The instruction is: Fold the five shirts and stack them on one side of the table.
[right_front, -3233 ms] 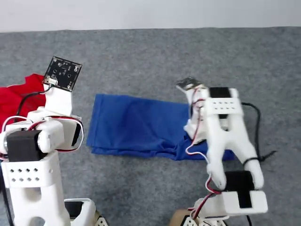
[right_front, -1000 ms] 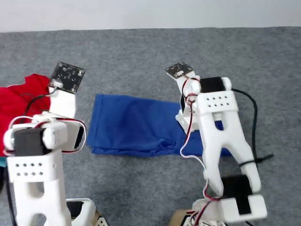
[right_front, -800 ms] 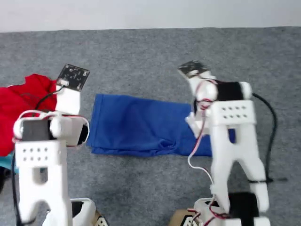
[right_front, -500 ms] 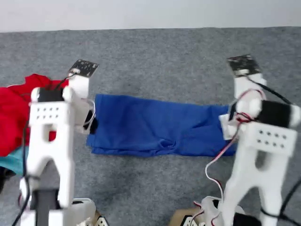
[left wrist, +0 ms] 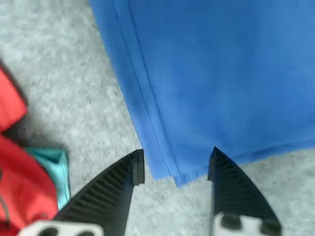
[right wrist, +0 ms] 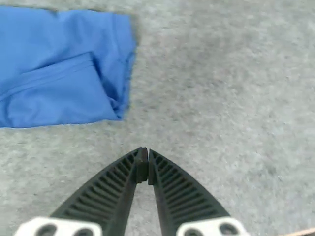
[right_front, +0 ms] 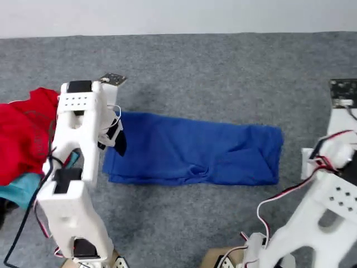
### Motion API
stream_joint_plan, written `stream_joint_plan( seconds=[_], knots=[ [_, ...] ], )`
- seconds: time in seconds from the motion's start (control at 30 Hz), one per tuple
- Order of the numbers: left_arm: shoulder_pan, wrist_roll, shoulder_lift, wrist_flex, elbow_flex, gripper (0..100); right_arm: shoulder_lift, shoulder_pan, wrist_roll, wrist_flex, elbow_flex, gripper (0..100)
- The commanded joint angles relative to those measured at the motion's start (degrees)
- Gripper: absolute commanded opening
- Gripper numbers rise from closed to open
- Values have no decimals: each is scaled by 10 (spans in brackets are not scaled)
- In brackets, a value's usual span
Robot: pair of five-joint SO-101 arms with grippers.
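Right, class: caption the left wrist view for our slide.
Open left gripper over a corner of the blue shirt, red shirt nearby.

Table (right_front: pixel 223 72) open beyond the blue shirt (right_front: pixel 192 149) — red shirt (right_front: pixel 25 139) (teal cloth (right_front: pixel 17 188) under it) crowds the left side.

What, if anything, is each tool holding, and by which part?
Nothing is held. The left tool is open above the blue shirt at its corner; the right tool is shut, gripping nothing, over the table.

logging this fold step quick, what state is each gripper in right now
Left gripper: open, holding nothing, over the blue shirt corner.
Right gripper: shut, holding nothing, over the table.
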Motion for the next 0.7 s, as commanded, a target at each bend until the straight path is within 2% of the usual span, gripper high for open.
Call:
stream_joint_plan(
  seconds=[0.0,0.27,0.67],
  knots=[
    [-25,-11,32,4,-81,217,-18,35,22,25,-11,9],
    [-26,-28,129,14,-128,214,-18,56,30,25,-11,9],
    [25,-11,147,-4,-127,214,-17,53,29,25,-11,9]
  ],
)
